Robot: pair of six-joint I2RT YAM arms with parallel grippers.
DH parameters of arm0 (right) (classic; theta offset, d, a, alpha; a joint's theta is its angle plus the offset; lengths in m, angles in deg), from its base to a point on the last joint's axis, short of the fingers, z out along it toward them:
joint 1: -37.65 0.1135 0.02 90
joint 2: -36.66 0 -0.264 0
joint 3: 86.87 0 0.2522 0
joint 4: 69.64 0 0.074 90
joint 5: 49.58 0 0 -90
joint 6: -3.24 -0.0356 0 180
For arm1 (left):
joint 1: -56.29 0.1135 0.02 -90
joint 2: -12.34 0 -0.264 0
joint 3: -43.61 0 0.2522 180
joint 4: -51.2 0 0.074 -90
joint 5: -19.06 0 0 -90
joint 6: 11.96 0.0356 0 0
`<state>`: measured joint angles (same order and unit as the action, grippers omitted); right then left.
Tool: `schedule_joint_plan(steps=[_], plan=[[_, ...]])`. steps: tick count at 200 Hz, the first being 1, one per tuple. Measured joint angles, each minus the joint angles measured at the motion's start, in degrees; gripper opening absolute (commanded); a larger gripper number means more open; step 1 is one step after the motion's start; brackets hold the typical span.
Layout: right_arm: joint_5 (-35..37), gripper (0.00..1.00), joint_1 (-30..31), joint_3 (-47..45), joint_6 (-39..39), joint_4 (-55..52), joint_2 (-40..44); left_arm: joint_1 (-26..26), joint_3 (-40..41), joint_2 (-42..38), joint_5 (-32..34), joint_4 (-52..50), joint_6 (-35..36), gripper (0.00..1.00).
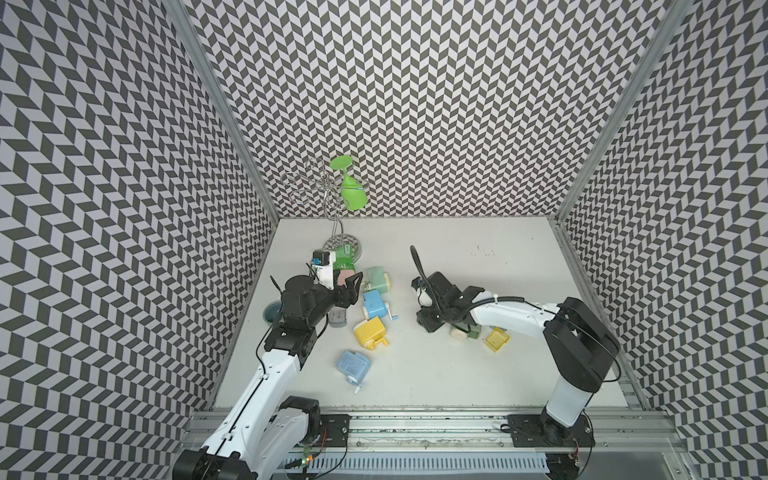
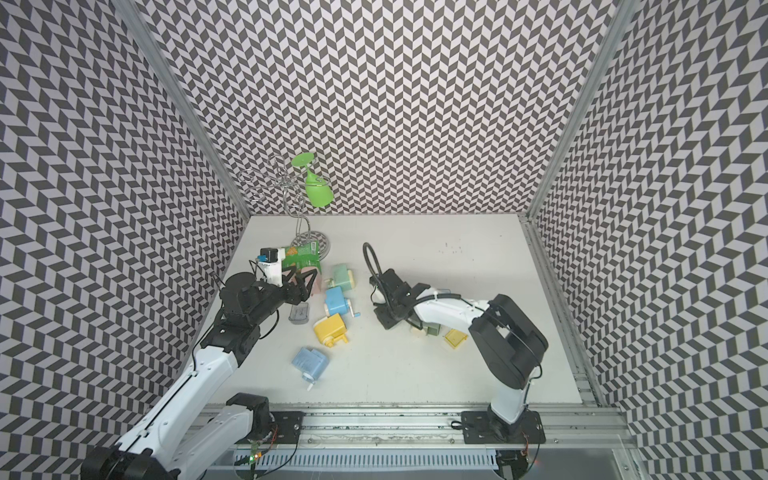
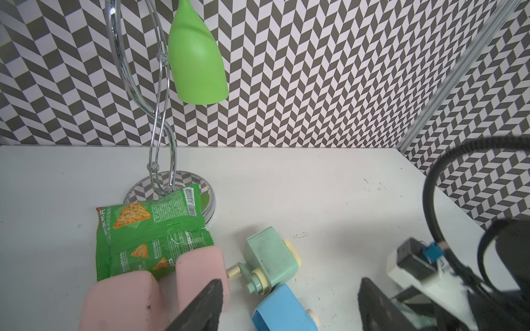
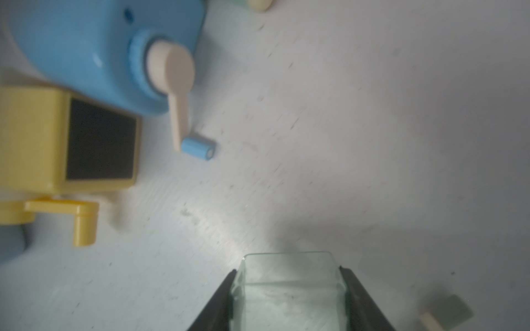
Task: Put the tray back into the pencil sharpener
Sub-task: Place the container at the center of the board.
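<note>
The right hand (image 4: 288, 272) is half closed on the clear pale-green plastic tray (image 4: 286, 289), jaws pressing its two side walls, low over the middle of the white counter (image 4: 372, 143). The left hand (image 3: 289, 282) gapes empty nearer the left edge. Best keep the tray level, square it to its sharpener's slot (likely the mint-green plastic crank sharpener (image 1: 376, 280)), and push straight while the left hand braces the body.

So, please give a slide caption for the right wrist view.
Right gripper holds a clear pale-green plastic tray near the blue crank sharpener and the yellow sharpener.
</note>
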<state>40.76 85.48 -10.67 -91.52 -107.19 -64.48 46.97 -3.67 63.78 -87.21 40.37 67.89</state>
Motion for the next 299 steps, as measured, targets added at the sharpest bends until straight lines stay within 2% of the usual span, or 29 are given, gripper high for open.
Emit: schedule_joint_plan(steps=[22, 59, 87, 152, 185, 218, 252, 299], plan=[[0.81, 0.36, 4.11, -2.16, -0.35, 0.87, 0.2, 0.0, 0.0, 0.0, -0.13, 0.0, 0.0, 0.75], [2.49, 0.38, 7.28, -3.58, -0.24, 2.23, 0.2, 0.0, 0.0, 0.0, -0.13, 0.02, 0.0, 0.75], [2.73, 0.52, 7.87, -3.56, -0.15, 3.65, 0.13, 0.0, 0.0, -0.02, -0.09, 0.0, 0.11, 0.76], [3.76, 0.75, 8.02, -3.54, 1.16, 3.45, 1.57, 0.0, -0.02, 0.0, 0.37, 0.04, 3.02, 0.76], [4.07, 0.78, 8.02, -5.14, 0.31, 3.96, 8.17, -0.11, -0.13, 0.07, -2.58, 0.07, 5.53, 0.76], [1.33, 0.8, 8.26, -13.73, -3.13, 7.89, 16.5, -0.83, -1.01, 0.15, -6.03, 0.94, 6.36, 0.77], [1.84, 0.85, 9.49, -17.29, -4.5, 8.87, 14.67, -0.9, -1.11, 0.31, -6.43, 3.5, 2.99, 0.77], [4.13, 0.81, 10.16, -17.16, -4.33, 11.21, 10.01, -0.9, 0.02, -1.07, -5.64, 5.27, -4.24, 0.77]])
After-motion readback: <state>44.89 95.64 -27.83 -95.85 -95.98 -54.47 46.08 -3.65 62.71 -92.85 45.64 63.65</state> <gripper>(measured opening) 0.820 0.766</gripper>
